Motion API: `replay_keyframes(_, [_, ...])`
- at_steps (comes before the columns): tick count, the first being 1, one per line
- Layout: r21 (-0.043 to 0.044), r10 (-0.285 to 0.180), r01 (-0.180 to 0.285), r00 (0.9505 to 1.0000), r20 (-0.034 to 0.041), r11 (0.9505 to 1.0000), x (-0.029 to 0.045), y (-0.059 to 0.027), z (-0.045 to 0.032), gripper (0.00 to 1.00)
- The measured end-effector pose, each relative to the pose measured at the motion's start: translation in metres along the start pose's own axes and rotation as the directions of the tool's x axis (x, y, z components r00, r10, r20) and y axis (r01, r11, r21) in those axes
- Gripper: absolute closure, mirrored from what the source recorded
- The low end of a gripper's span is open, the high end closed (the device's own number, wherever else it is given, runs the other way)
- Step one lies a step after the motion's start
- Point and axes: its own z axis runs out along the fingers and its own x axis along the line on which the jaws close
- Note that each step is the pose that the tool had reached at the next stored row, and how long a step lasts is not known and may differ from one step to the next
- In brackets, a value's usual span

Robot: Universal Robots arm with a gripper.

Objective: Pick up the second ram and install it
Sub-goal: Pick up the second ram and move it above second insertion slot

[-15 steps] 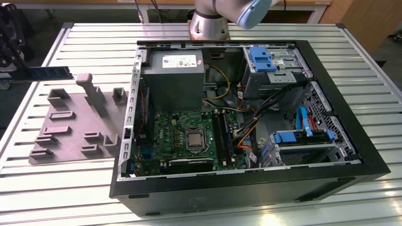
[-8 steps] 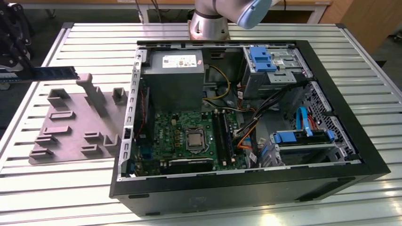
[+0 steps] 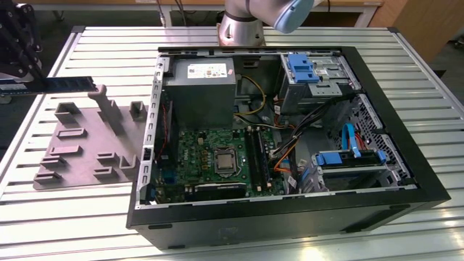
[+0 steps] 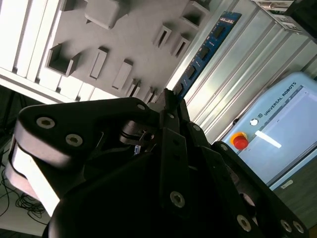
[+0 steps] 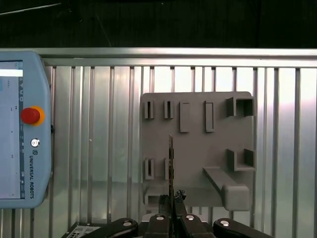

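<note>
Exterior view, and the gripper point(image 3: 13, 76) is out at ten o'clock in the picture, clamped tight near the middle of the second ram point(image 3: 62, 85). The stick is held level, with one end pointing toward the open computer case point(image 3: 290, 217). It sits over the far edge of the grey fixture point(image 3: 83, 144), its tip right beside the fixture's upright post point(image 3: 101, 100). I can't tell whether they touch.

In the first wrist view the ram point(image 5: 170, 158) shows edge-on, a thin line rising from the closed fingertips point(image 5: 164, 202).

I read this as pick done and carry in hand, with installation not yet made.

Seating the stick calls for lining up its long edge with a black slot point(image 3: 255, 157) on the motherboard point(image 3: 195, 149), at about four o'clock from the gripper. I can't make out which slot is free.

Room is tight there:
- The case wall point(image 3: 154, 114) has to be cleared first.
- The power supply point(image 3: 199, 89) crowds the slots at eleven o'clock.
- The cables point(image 3: 284, 155) crowd them at three o'clock.

Above the case, the air looks open.
</note>
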Motion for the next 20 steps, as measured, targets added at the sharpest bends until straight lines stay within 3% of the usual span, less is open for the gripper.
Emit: replay_keyframes(20, [0.0001,0.0,0.0,1.0,0.0001,1.0,0.0001,-0.0215,0.0002,0.86])
